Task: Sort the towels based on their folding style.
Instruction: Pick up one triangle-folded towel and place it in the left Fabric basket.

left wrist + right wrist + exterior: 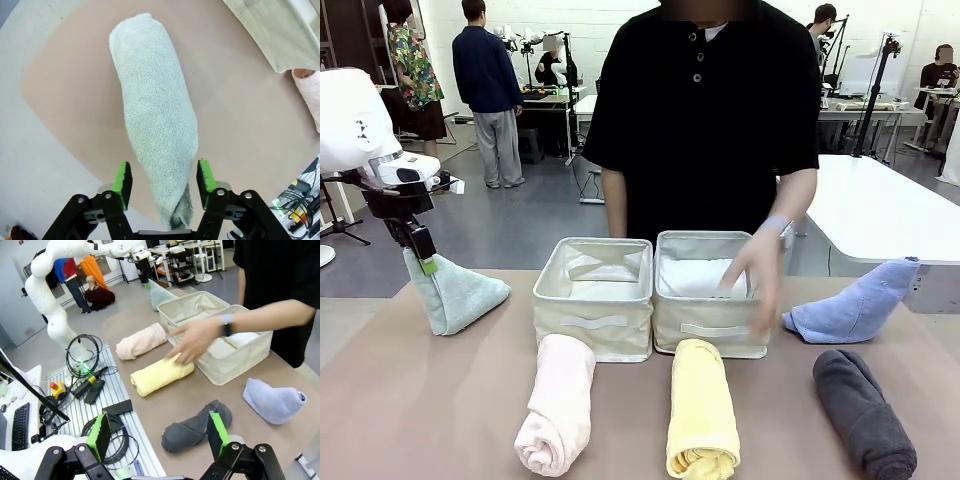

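Straddles the teal cone towel [155,125] with the left hand [162,174] — apart, not clamped; holds the right hand [160,419] spread wide.

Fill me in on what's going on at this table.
The left gripper, jaws open, straddles the narrow end of the teal cone towel. The person's hand is at the right bin, which holds a white towel. The pink roll, yellow roll, grey roll and blue cone lie on the table.

Left arm [355,120]: reaches in from the left side, wrist bent downward.
Left gripper [423,258]: points down, jaws partly parted.
Right gripper [160,435]: jaws wide apart, empty.
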